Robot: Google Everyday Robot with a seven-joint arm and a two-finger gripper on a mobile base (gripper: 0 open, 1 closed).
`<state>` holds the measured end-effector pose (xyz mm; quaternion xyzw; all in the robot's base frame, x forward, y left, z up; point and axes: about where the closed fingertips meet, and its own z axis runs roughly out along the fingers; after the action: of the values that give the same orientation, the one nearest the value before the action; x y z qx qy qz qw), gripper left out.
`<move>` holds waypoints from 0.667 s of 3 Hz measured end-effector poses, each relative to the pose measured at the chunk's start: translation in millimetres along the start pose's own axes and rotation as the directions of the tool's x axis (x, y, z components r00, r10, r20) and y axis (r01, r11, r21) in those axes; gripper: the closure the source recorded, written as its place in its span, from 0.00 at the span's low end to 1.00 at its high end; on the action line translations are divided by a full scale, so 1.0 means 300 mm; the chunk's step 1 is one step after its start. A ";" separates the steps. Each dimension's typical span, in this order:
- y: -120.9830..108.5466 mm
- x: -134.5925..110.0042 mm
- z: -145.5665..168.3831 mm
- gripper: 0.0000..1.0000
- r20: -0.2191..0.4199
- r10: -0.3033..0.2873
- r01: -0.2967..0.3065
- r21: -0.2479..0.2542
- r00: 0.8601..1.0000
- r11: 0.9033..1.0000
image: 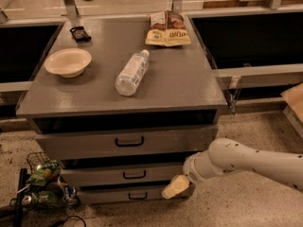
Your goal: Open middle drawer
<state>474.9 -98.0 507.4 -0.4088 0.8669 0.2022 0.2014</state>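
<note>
The grey cabinet has three drawer fronts stacked under its top. The middle drawer [94, 176] is the mid-height front with a small black pull [134, 174]. Its front sits in line with the others and no inside shows. My gripper [174, 187] has a cream tip on a white arm that comes in from the right. It is low at the right end of the middle drawer's front, near its lower edge, and right of the pull. The taller top drawer [71, 145] has a bigger pull. The slim bottom drawer [104, 196] lies below.
On the cabinet top [180, 79] lie a cream bowl [68, 62], a clear plastic bottle [132, 73], a snack bag [167, 30] and a small black item [80, 33]. A wire basket with cans and wrappers [42, 183] stands on the floor at the left.
</note>
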 end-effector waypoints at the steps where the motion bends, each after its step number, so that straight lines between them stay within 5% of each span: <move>1: -0.008 -0.010 0.017 0.00 0.013 -0.002 0.002 -0.008 1.000 1.000; 2: -0.035 -0.041 0.059 0.00 0.043 -0.009 0.010 -0.027 0.999 1.000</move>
<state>493.6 -87.1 497.0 -0.4113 0.8575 0.2216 0.2153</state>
